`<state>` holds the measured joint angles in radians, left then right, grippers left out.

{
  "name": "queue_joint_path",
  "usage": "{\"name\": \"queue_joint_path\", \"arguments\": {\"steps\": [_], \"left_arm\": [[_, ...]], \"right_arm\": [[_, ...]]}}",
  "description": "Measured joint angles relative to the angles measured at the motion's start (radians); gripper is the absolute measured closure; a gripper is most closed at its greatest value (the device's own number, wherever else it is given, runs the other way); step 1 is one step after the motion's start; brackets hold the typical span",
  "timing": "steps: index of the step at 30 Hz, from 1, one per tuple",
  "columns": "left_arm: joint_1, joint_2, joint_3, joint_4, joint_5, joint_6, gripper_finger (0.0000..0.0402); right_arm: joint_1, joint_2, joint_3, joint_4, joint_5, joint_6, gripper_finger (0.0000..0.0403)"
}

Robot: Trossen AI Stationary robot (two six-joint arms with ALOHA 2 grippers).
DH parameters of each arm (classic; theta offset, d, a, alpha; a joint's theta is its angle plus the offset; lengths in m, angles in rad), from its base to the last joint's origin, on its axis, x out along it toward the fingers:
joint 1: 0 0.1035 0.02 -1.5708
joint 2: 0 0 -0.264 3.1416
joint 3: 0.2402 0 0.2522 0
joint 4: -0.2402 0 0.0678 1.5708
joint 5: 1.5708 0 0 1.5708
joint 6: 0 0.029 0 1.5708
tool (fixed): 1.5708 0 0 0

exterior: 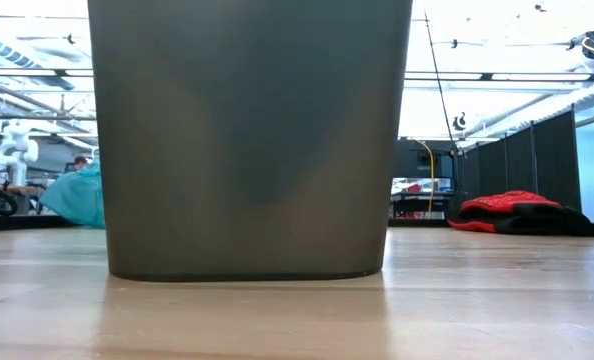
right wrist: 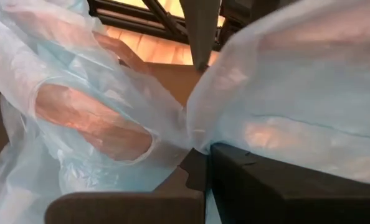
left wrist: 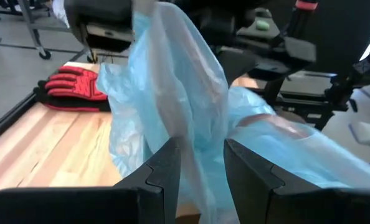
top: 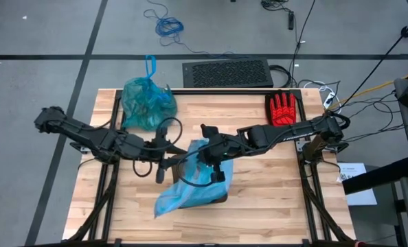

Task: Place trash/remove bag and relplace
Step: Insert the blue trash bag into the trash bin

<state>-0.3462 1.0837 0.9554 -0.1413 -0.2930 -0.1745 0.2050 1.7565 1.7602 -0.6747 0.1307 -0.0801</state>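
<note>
Both arms meet over the middle of the counter (top: 259, 185), working a pale sky-blue plastic bag (top: 190, 189) that drapes over a dark bin (exterior: 249, 140) standing there; from above the bin is almost entirely hidden under the film. The left gripper (left wrist: 201, 163) stands parted, a fold of the blue film hanging loose between its fingers, so it looks released rather than clamped. The right gripper (right wrist: 200, 163) is clenched, and the film bunches right at its closed tips, so I judge it is pinching the bag's edge. The teal-green bag (top: 147, 101), knotted and bulging, sits well apart at the far left corner of the counter, its handles poking up; a red glove (top: 281, 108) lies at the far right. No loose trash is visible. The blue film looks feather-light, limp and slippery, apt to slide out of a shallow pinch and to cling or billow. I'd say the best hold is on a gathered bunch at the open rim, not a single layer.
</note>
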Motion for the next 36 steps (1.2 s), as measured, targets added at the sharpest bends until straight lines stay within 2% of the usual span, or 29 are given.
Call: {"name": "queue_joint_path", "arguments": {"steps": [18, 21, 26, 32, 36], "left_arm": [[0.018, 0.010, 0.000, 0.009, -0.026, -0.003, 0.0284], [0.018, 0.010, -0.001, 0.038, -0.042, -0.002, 0.0305], [0.018, 0.010, -0.001, 0.070, -0.058, 0.031, 0.0389], [0.018, 0.009, 0.027, 0.006, -0.109, 0.062, 0.0400], [0.019, 0.000, 0.067, -0.096, -0.176, 0.077, 0.0400]], "right_arm": [[0.039, 0.001, 0.088, -0.009, 0.000, -0.037, 0.0403], [0.039, 0.001, 0.088, -0.009, 0.000, -0.037, 0.0403], [0.037, 0.001, 0.088, -0.004, 0.000, -0.043, 0.0403], [0.037, 0.001, 0.088, -0.015, 0.000, -0.085, 0.0401], [0.045, 0.001, 0.088, -0.032, 0.011, -0.146, 0.0372]]}}
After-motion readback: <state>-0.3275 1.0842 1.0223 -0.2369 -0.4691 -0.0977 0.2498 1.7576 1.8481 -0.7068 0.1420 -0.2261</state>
